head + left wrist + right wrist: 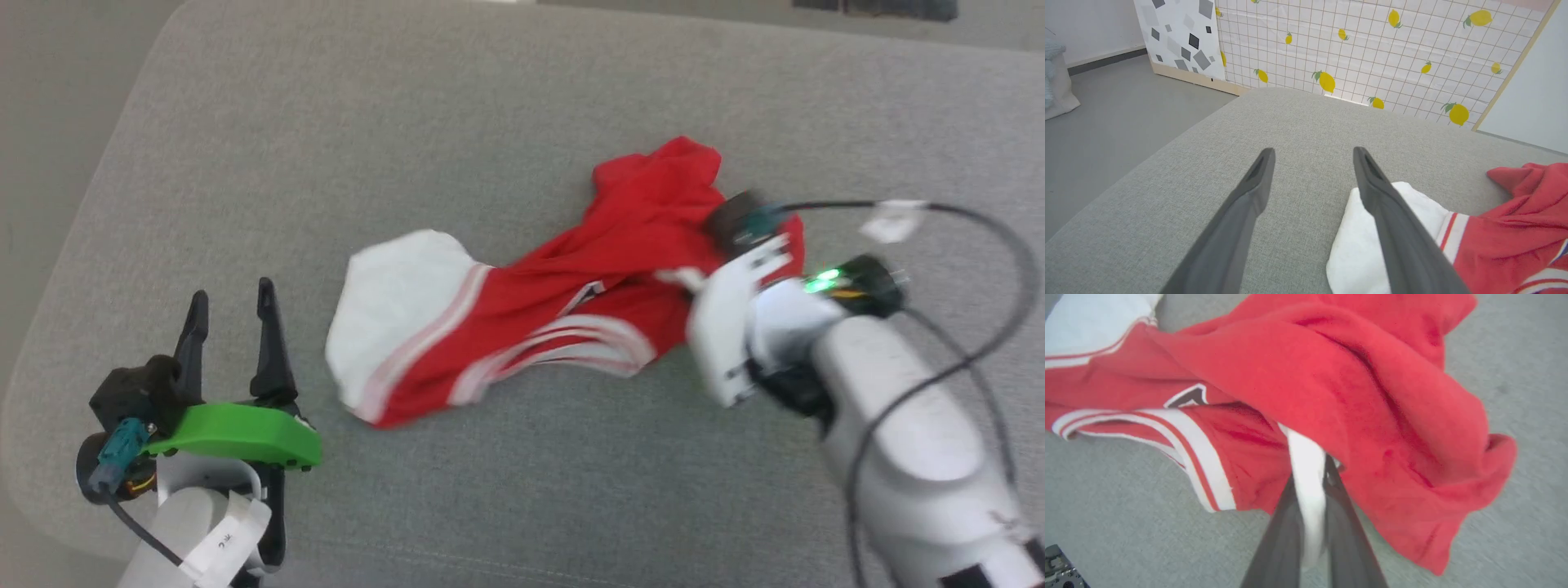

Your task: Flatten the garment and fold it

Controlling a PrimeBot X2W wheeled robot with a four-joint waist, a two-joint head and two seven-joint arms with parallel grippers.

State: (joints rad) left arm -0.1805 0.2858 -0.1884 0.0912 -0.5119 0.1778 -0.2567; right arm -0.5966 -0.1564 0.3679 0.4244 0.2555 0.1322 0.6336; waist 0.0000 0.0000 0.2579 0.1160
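Garment (571,286) bunched on cushion (408,122), right claw (1310,469) pinching it

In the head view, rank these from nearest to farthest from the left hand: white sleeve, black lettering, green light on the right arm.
From the left hand, open at lower left:
1. White sleeve, just to its right.
2. Black lettering, midway along the garment.
3. Green light, on the right arm, far right.
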